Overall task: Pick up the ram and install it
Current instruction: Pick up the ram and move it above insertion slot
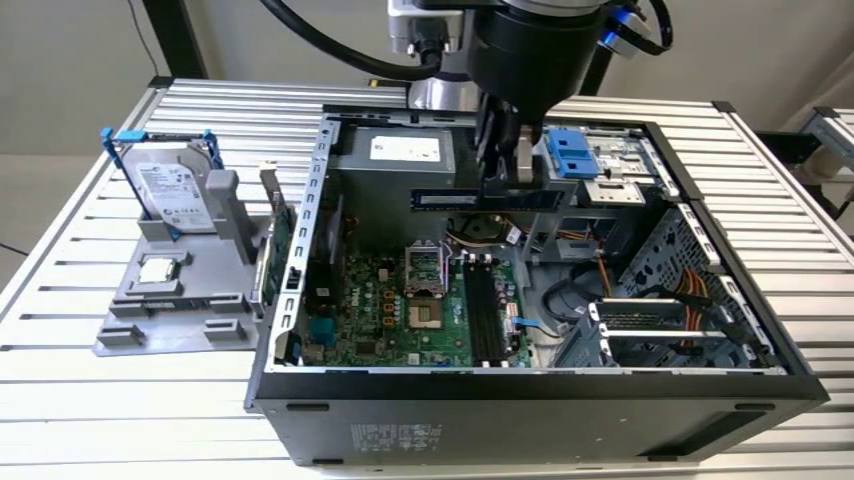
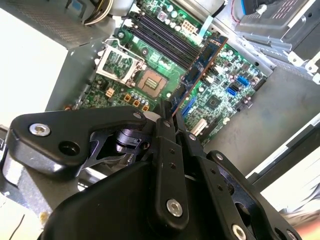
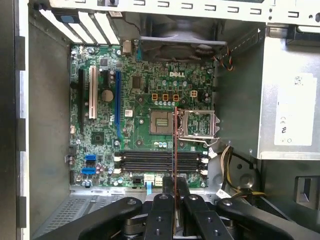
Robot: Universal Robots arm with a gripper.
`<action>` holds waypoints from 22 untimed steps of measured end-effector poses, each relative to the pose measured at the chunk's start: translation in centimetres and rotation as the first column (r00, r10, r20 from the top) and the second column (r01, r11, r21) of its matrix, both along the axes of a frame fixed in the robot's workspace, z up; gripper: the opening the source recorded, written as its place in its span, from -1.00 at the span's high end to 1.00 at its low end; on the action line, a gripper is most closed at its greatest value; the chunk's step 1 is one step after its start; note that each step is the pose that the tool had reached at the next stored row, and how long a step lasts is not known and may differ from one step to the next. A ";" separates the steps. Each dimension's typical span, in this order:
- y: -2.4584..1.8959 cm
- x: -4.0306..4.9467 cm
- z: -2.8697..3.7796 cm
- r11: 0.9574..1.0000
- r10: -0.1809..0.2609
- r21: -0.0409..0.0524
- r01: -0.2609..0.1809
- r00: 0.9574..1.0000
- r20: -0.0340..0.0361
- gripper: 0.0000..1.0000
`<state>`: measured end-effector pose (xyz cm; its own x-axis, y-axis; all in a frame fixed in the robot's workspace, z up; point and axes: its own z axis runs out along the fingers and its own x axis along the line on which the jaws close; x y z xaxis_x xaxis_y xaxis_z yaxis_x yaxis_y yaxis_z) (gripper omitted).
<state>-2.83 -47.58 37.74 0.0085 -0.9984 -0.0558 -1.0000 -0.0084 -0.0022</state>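
Observation:
The ram (image 1: 483, 198), a long thin dark blue stick, hangs level above the open computer case (image 1: 534, 385). My gripper (image 1: 515, 184) is shut on it near the middle. In the first wrist view the ram (image 3: 175, 145) shows edge-on as a thin line running out from my gripper (image 3: 175, 184) across the black memory slots (image 3: 160, 162). In the second wrist view the ram (image 2: 202, 65) juts out from my gripper (image 2: 169, 109) over the motherboard (image 2: 220, 100). The memory slots (image 1: 483, 310) lie below the stick.
A silver hard drive in a blue frame (image 1: 174, 185) stands in a grey holder (image 1: 174, 300) on the slatted table, at the exterior view's left. A green card with a metal bracket (image 1: 276, 245) stands beside the case wall. Inside the case are the power supply (image 1: 400, 150), CPU socket (image 1: 424, 290), cables (image 1: 667, 290) and a blue drive caddy (image 1: 577, 152).

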 end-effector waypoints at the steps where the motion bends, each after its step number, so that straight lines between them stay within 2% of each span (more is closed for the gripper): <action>1: 0.00 0.09 0.00 1.000 0.000 0.000 0.000 1.000 0.000 1.00; 22: 0.00 1.78 0.00 1.000 0.000 0.000 0.000 1.000 0.000 1.00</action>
